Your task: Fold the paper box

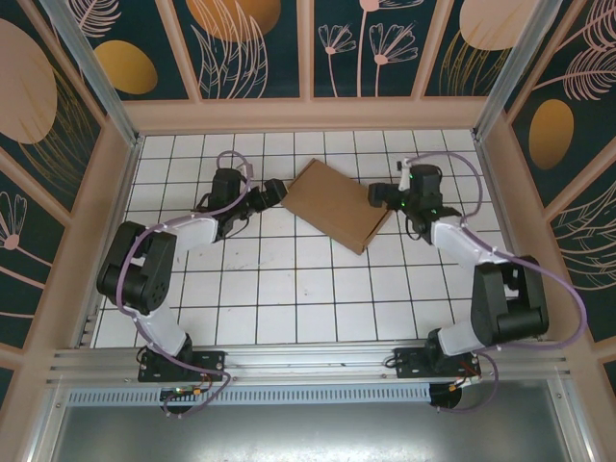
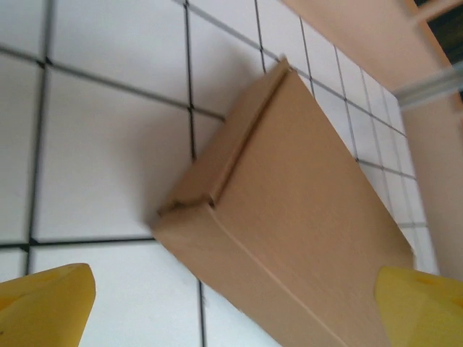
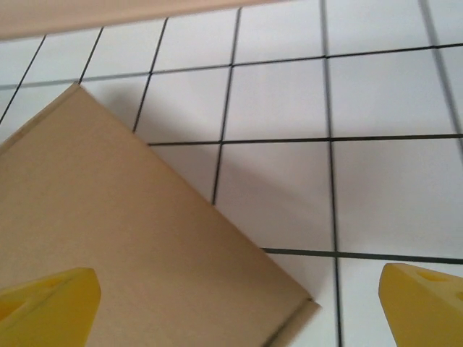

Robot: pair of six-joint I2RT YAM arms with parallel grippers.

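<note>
The paper box (image 1: 333,204) is a closed, flat brown carton lying skewed on the white tiled floor, towards the back middle. My left gripper (image 1: 275,190) stands open at the box's left corner. In the left wrist view the box (image 2: 289,210) reaches down between the two yellow fingertips (image 2: 45,307), and the gripper (image 2: 235,311) holds nothing. My right gripper (image 1: 381,197) is open at the box's right edge. Seen from the right wrist, the box (image 3: 123,246) lies under the left yellow fingertip (image 3: 43,307), one corner pointing into the gap of the gripper (image 3: 235,307).
Pale wooden walls (image 1: 308,114) close the tiled floor (image 1: 308,289) at the back and both sides, with aluminium posts (image 1: 508,72) in the back corners. An aluminium rail (image 1: 308,361) runs along the near edge by the arm bases.
</note>
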